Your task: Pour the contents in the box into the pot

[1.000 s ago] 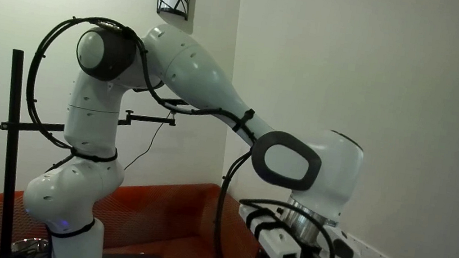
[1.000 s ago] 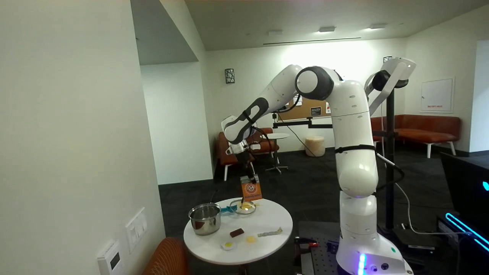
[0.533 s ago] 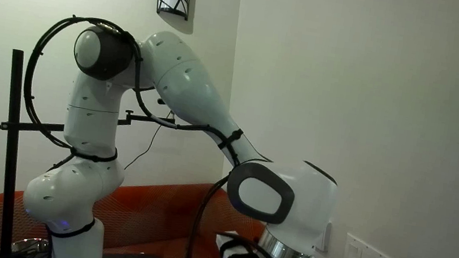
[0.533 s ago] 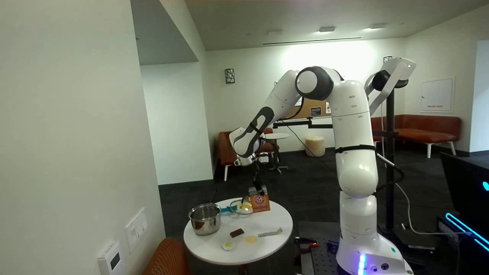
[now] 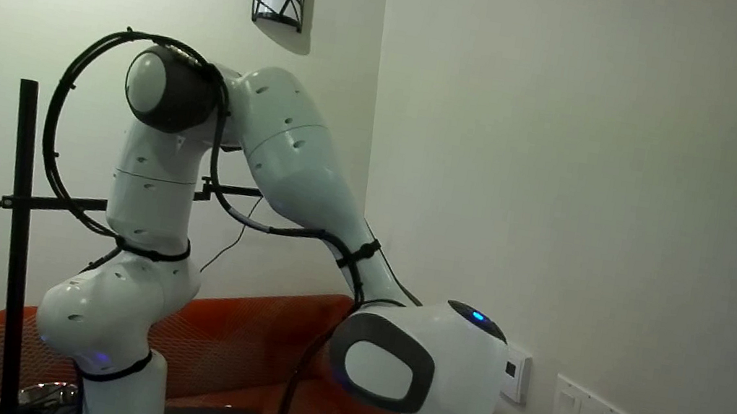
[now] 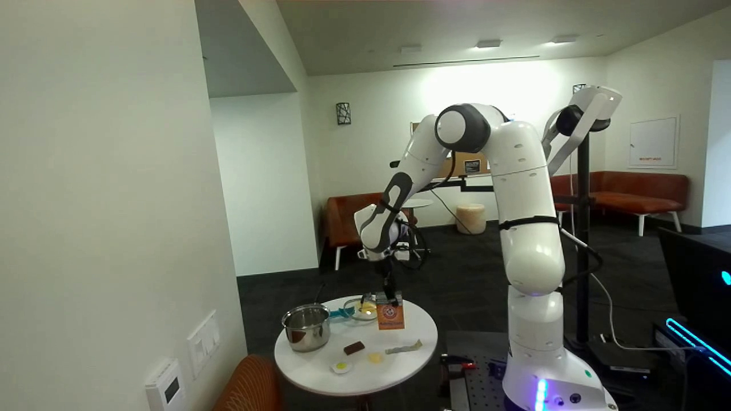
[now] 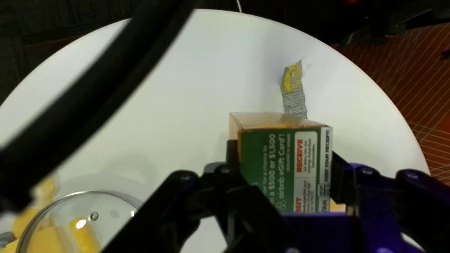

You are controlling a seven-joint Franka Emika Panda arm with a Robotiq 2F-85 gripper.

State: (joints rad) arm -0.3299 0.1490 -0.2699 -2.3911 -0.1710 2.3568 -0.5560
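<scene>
Orange box (image 6: 390, 318) clasped upright in pincer (image 7: 284, 165), approx. 2 o'clock on/above tabletop (image 6: 394, 368) (can't tell which) in an exterior view; pot (image 6: 308, 332) at 9. Grasp done; pour prob. done too, pot's insides unclear.

In an exterior view: facing wall corner (image 5: 374, 113), arm (image 5: 300, 175) close, angled toward lens. In an exterior view: wider, arm angled away, overlooking round table (image 6: 400, 365) edge to edge. Wrist view: close above table, steeply down, its curved edge top and right. Arm: both exterior views. Table, box (image 6: 390, 321): wrist view plus an exterior view.
</scene>
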